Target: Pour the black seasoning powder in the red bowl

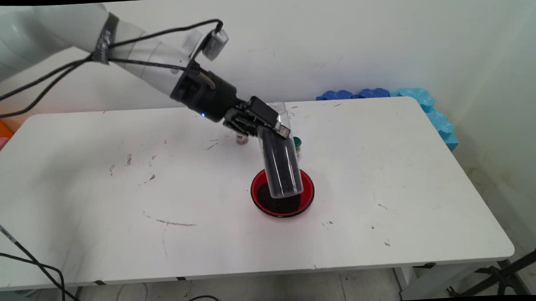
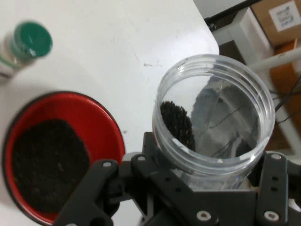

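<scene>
The arm slants down from 10 o'clock to mid-table, its gripper (image 1: 267,126) clamped on 1 clear plastic jar (image 1: 281,168), tilted over a red bowl (image 1: 309,197) of dark grains (image 2: 47,169). Many grains cling inside the jar. A green-capped bottle (image 2: 28,42) stands just beyond the bowl at 12 o'clock. No lettering is legible.

Even, diffuse indoor light falls on the white tabletop (image 1: 384,173), bright without harsh glare. Soft, faint shadows lie under the end effector (image 1: 267,124) and beside the red dish (image 1: 309,194) below it. In the hand view, the clear jar (image 2: 214,117) carries pale reflections, and the green-capped bottle (image 2: 28,42) beyond is slightly blurred.
</scene>
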### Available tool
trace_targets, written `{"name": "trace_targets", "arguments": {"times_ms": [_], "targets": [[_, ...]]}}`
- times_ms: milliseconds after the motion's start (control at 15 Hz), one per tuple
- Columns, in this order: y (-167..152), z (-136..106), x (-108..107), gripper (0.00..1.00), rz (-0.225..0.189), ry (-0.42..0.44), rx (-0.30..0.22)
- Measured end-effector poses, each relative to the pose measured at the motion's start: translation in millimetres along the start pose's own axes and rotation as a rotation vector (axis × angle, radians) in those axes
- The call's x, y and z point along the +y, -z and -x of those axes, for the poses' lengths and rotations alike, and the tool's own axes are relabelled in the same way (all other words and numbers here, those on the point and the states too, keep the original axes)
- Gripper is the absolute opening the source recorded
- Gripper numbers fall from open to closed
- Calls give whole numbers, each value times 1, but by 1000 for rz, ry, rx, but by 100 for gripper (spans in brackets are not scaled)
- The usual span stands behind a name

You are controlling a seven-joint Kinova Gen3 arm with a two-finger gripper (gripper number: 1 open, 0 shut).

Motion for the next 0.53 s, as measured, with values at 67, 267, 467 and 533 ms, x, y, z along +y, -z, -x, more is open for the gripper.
{"name": "trace_targets", "arguments": {"times_ms": [67, 267, 467, 533], "targets": [[3, -2, 1, 0, -6, -31, 1], [14, -12, 6, 0, -36, -153, 13], [29, -24, 12, 0, -85, -301, 36], [34, -27, 14, 0, -101, -355, 36]]}}
